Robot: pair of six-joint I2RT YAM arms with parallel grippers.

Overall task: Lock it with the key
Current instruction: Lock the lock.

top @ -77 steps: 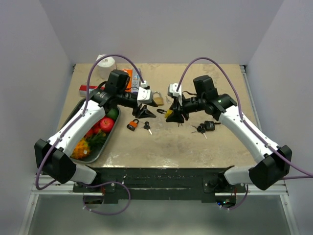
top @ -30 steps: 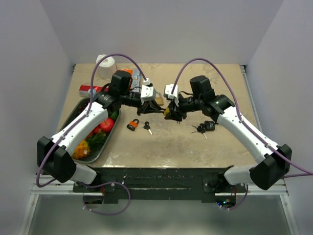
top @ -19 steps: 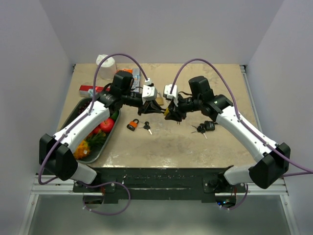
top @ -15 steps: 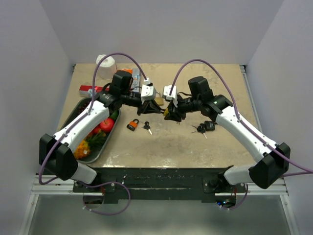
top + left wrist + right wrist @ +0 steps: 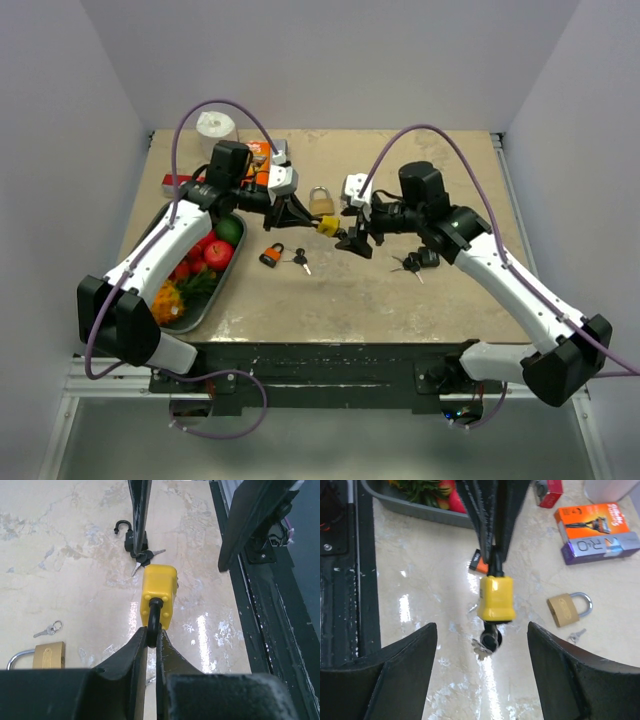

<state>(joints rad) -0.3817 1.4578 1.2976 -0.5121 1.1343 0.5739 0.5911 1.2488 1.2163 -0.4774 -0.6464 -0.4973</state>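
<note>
My left gripper [image 5: 300,217] is shut on the black shackle of a yellow padlock [image 5: 327,226], holding it above the table; the padlock also shows in the left wrist view [image 5: 159,595] and the right wrist view [image 5: 496,598]. A black-headed key [image 5: 492,639] with a spare on its ring sticks out of the padlock's base. My right gripper [image 5: 352,240] is open and empty, its fingers [image 5: 395,680] spread wide just right of the padlock and key, not touching them.
On the table lie a brass padlock [image 5: 321,201] with small keys, an orange padlock [image 5: 271,255] with black keys [image 5: 299,259], and a black padlock with keys [image 5: 418,261]. A grey tray [image 5: 160,225] of fruit stands at left. Razor boxes [image 5: 594,532] and a tape roll [image 5: 216,125] are at the back.
My right gripper has let go of the key and opened. My left gripper has moved left and slightly forward with the yellow padlock.
</note>
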